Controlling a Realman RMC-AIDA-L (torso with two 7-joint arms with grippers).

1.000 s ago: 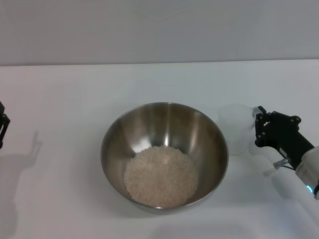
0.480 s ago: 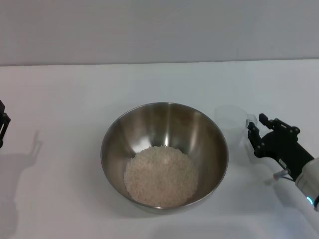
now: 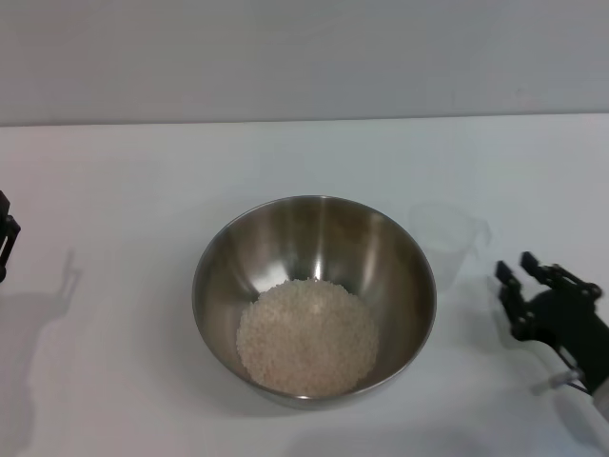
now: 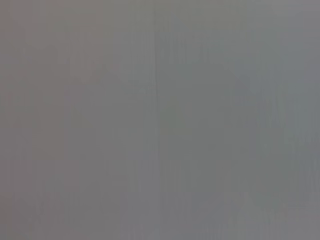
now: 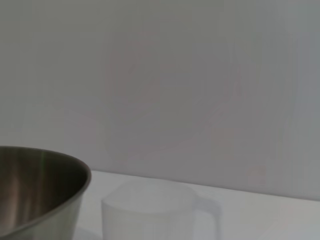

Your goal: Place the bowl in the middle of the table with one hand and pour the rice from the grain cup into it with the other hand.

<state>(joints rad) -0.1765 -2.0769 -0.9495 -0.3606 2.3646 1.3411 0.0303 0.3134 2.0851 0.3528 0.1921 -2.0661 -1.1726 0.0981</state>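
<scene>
The shiny steel bowl (image 3: 314, 297) stands in the middle of the white table (image 3: 143, 190) with a pale heap of rice (image 3: 307, 336) inside. The frosted grain cup (image 3: 448, 242) stands upright and empty just right of the bowl. My right gripper (image 3: 533, 278) is open and empty, low at the right, apart from the cup. The right wrist view shows the bowl's rim (image 5: 40, 190) and the cup (image 5: 150, 212). My left gripper (image 3: 6, 243) is parked at the table's far left edge. The left wrist view shows only plain grey.
A pale wall (image 3: 304, 57) runs behind the table's back edge. Bare table lies left of the bowl and behind it.
My right gripper has let go of the grain cup and drawn back toward the lower right. The cup stays standing beside the bowl. The left arm has not moved.
</scene>
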